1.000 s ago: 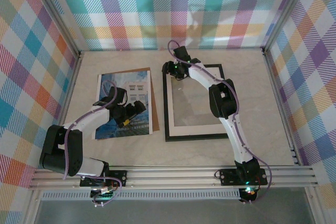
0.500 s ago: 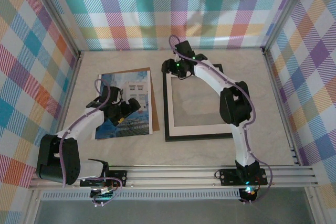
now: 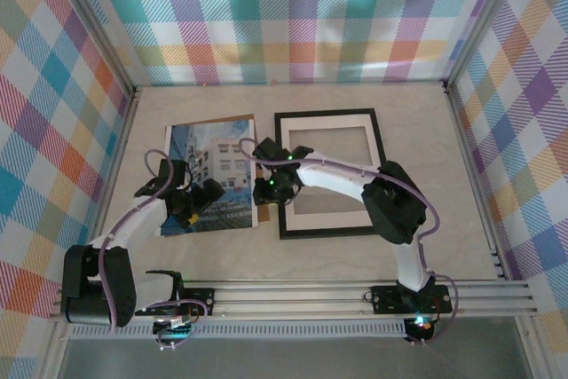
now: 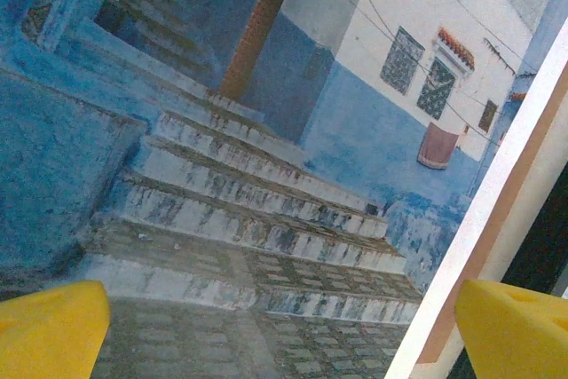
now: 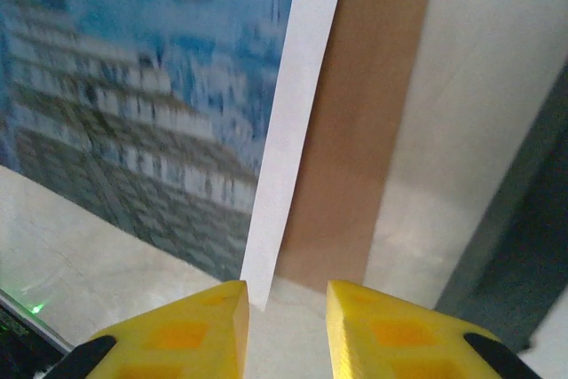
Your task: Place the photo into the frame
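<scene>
The frame [image 3: 324,114] holds a white mat [image 3: 324,122]. The left tool [image 4: 284,326] gapes wide over the photo [image 3: 211,175]. The right tool [image 5: 286,326], narrow, sits at the photo's near-right corner.

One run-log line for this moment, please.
left gripper: open above blue-white paper photo | right gripper: narrow, at photo corner | black rectangular frame: without photo

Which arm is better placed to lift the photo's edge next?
Probably the right. The right gripper sits at the near right corner of the photo, jaws narrow, beside the backing board. The left gripper hovers wide open over the printed face.
</scene>
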Robot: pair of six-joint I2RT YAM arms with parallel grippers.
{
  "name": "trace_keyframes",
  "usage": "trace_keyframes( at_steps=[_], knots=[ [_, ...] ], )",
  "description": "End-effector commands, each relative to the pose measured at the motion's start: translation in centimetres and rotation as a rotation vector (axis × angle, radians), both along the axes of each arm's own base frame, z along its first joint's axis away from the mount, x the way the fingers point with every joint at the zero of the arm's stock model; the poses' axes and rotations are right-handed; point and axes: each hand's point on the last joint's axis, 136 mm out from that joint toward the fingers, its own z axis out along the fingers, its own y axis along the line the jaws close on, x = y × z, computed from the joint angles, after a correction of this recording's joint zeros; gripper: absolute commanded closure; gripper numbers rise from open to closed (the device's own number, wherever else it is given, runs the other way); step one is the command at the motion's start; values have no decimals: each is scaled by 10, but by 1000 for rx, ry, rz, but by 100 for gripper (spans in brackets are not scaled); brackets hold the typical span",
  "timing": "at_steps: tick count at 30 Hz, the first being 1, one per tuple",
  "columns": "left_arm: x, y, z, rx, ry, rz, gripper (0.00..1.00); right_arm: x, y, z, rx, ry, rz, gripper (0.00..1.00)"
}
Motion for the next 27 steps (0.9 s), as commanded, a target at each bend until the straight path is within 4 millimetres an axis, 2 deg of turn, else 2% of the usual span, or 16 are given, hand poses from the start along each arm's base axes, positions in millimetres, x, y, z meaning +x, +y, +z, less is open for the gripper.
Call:
trace_keyframes(
  at_steps=[1, 7, 13, 19, 27],
  knots=[
    [-8, 3, -5, -6, 19, 2, 0, -8, 7, 12, 23, -17, -56, 70],
    [-10, 4, -17, -8, 39, -6, 0, -9, 14, -8, 32, -4, -122, 68],
    [-16, 3, -28, -6, 71, -18, 0, -10, 24, -17, 55, 9, -119, 68],
    [-23, 4, -34, -4, 83, -18, 0, -11, 23, -33, 32, 33, -139, 67],
    [-29, 3, -39, -5, 93, -24, 0, -19, 32, -44, 37, 65, -123, 63]
  ],
)
